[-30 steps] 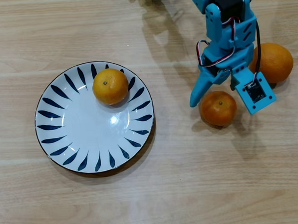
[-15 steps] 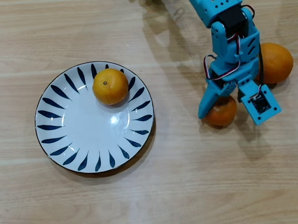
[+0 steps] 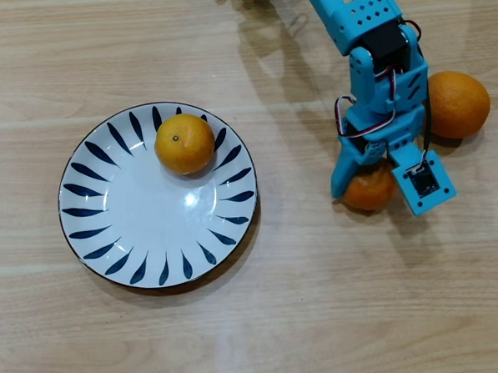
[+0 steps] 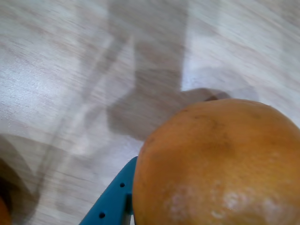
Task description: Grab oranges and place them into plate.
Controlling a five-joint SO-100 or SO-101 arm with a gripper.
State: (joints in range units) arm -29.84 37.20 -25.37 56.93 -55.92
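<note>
Done so far: one orange, the yellowish-orange small one (image 3: 184, 143), is seen lying inside the plate (image 3: 110, 235), near the upper rim in the overhead view.
Left to do: two oranges are judged still to be moved, so the task is taken to be about a third complete.
Deeper orange small one (image 3: 368, 190): it is found on the wooden surface (image 3: 323, 316), well to the right of the plate in the overhead view, directly under the tool (image 3: 378, 188).
Larger orange (image 3: 457, 104): it is seen resting on the surface just beside the arm, up and to the right of the tool in the overhead view; no contact with the tool is shown.
Tool opening: the two blue jaws are seen set at either side of the small deep-orange fruit, spread to about its width.
Tool contact: in the wrist view the orange (image 4: 220, 164) fills the lower right and a blue finger (image 4: 115, 199) is pressed against its side, so a grip on it is judged to be made.
Lift: the fruit is not yet raised off the surface.
Step in hand: the second fruit is judged to be at the grasp, with the carry to the plate still ahead.
</note>
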